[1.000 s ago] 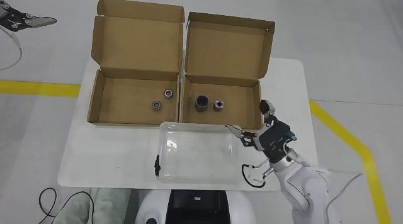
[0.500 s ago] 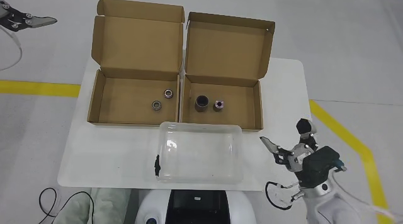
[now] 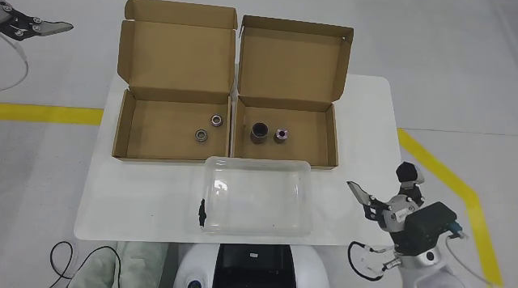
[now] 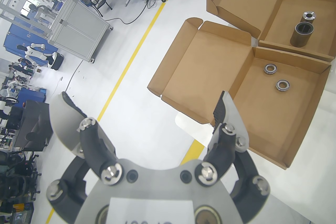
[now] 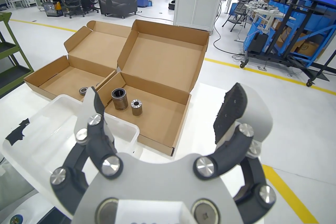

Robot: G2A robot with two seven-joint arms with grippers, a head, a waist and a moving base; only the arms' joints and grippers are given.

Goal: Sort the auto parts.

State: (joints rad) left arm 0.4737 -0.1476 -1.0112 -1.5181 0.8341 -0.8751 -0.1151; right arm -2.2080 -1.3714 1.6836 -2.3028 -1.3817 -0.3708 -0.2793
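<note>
Sorting looks done (your call): steel ring bearings (image 3: 217, 119), metal cylinders (image 3: 259, 133) boxed apart. Left gripper (image 4: 143, 101), right gripper (image 5: 162, 96) gape, holding nothing; park arms next.

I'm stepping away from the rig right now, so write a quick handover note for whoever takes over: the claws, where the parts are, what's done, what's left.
Left claw: open, holding nothing, off the table over the floor.
Right claw: open, holding nothing, at the table's front right edge.
Parts: two bearing rings lie in the left box. A dark cylinder and a small bushing stand in the right box.
Done: four parts boxed by kind.
Left: apparently nothing. The clear tray holds just a black scrap at its edge.
</note>
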